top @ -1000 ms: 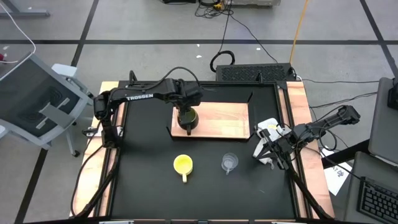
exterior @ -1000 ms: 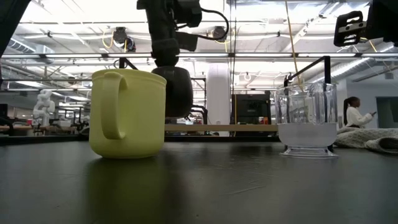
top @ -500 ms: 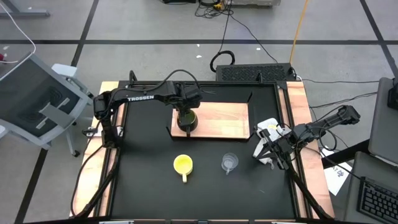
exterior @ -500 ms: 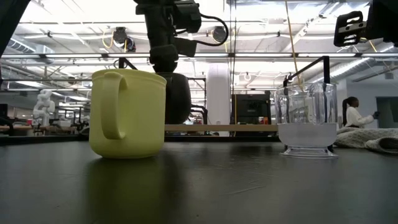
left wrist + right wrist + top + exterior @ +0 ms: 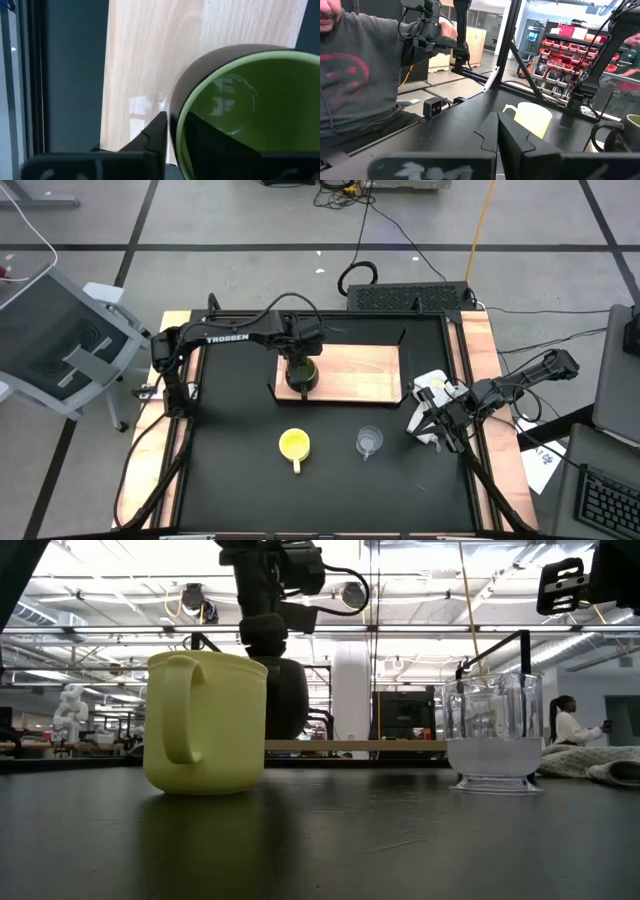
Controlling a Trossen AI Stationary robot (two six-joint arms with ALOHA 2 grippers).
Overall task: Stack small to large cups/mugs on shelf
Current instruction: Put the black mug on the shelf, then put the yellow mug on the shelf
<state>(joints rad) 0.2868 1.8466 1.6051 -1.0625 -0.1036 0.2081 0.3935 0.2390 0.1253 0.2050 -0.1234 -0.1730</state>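
The dark olive-green mug (image 5: 302, 377) stands upright on the left part of the wooden shelf (image 5: 355, 370), and my left gripper (image 5: 300, 366) is shut on it from above. It also shows in the low view (image 5: 285, 700) behind the yellow mug (image 5: 205, 720). The yellow mug (image 5: 293, 445) and the small clear cup (image 5: 369, 441) stand on their bases on the black tabletop, nearer than the shelf. My right gripper (image 5: 438, 425) is shut and waits at the table's right edge, by the white cloth (image 5: 432, 385). My left gripper pinches the green mug's wall at the rim (image 5: 176, 117), one finger inside the mug and one outside. The fingers come from above, pointing down. The mug is upright, and its base looks down on the shelf (image 5: 350, 745), though the yellow mug hides part of it.
The shelf's right part (image 5: 375, 365) is bare wood, with black brackets at its corners. The white cloth lies at the right rail (image 5: 590, 762). Wooden rails run along the table's left and right sides. A person stands beyond the table in the right wrist view (image 5: 355, 75).
My left gripper has gone down with the green mug, still shut on it. The mug, which hung a little above the shelf, has come down to the board and stays upright. In the last half second nothing has moved.
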